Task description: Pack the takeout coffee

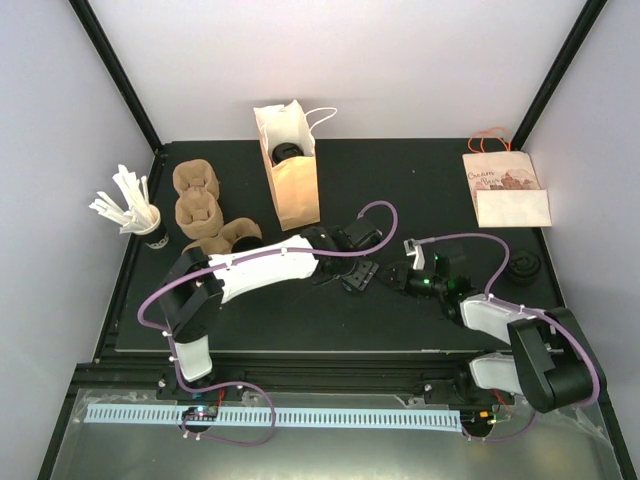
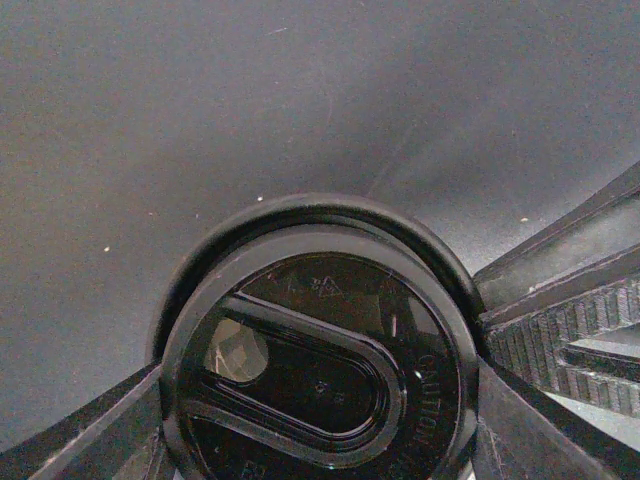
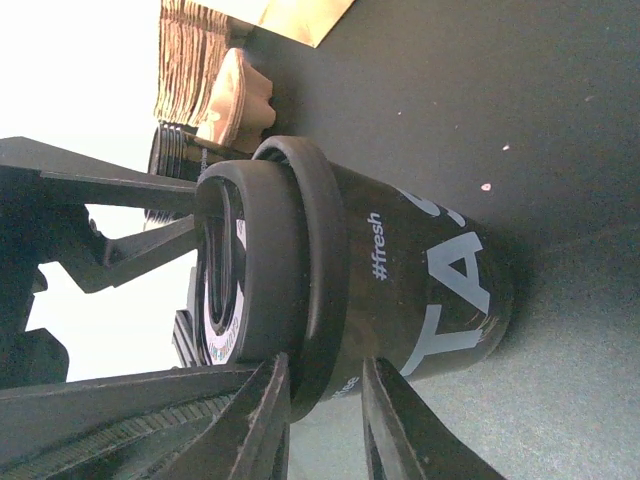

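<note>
1. Our left tool (image 2: 320, 400) is spread wide around one black lid (image 2: 320, 340), with a finger touching each side. The lid says "CAUTION".
2. That lid sits on the black coffee cup (image 3: 430, 280), which stands upright on the surface (image 1: 420, 190) at mid-front, right between the two tools. We can read "#fresh" and big white letters "TA" on the cup.
3. Our right tool (image 3: 325, 372) is narrow, with its fingers right at the lid's rim. We can't tell if it's actually pinching.
4. Further out we count two paper bags. The open bag (image 1: 292, 185) with handles has a second cup (image 1: 288, 152) inside. The flat bag (image 1: 505, 190) at far right has print too small for us to read.
5. At left we see roughly three brown pulp carriers (image 1: 198, 210) and one black cup of white stirrers (image 1: 148, 228). There's also a loose black lid (image 1: 525, 267) at right.
</note>
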`<state>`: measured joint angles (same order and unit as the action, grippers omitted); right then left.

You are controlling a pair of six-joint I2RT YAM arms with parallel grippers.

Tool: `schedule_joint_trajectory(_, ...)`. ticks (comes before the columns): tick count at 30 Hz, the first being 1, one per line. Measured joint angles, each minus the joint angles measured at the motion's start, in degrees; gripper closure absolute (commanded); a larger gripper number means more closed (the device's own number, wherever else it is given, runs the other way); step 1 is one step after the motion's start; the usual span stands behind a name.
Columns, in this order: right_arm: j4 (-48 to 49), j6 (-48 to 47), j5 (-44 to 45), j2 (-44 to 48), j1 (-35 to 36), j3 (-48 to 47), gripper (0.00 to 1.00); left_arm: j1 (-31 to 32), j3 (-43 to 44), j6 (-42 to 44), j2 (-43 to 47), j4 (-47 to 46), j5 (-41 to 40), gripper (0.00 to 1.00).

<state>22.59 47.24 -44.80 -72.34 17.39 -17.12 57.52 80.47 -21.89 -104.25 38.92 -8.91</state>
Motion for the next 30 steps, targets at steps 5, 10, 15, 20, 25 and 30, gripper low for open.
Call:
schedule_joint_trajectory(5,2.7,-1.2,-0.9,-2.0,0.0,0.0,0.82,-0.1,-0.3,0.0,0.1,-0.2,-0.2,0.45)
schedule_joint_trajectory(10,7.8,-3.2,-0.8,-3.5,0.0,2.2,0.82,-0.1,-1.7,0.0,0.7,-1.7,-0.3,0.45)
schedule_joint_trajectory(15,18.8,-2.9,-0.1,-7.4,1.3,4.9,0.82,-0.2,-3.2,0.1,1.6,-2.8,-0.7,0.46)
schedule_joint_trajectory(20,23.6,-1.3,1.0,-9.4,2.2,5.3,0.70,-0.5,-3.8,0.1,2.0,-3.0,-1.0,0.46)
schedule_joint_trajectory(25,10.0,-2.0,5.0,-1.7,3.6,4.2,0.48,-0.7,-2.7,0.9,1.7,-2.4,-0.9,0.46)
schedule_joint_trajectory(30,-14.2,-6.7,13.0,13.9,4.7,-0.5,0.42,-1.7,1.9,2.7,-0.7,1.1,0.7,0.45)
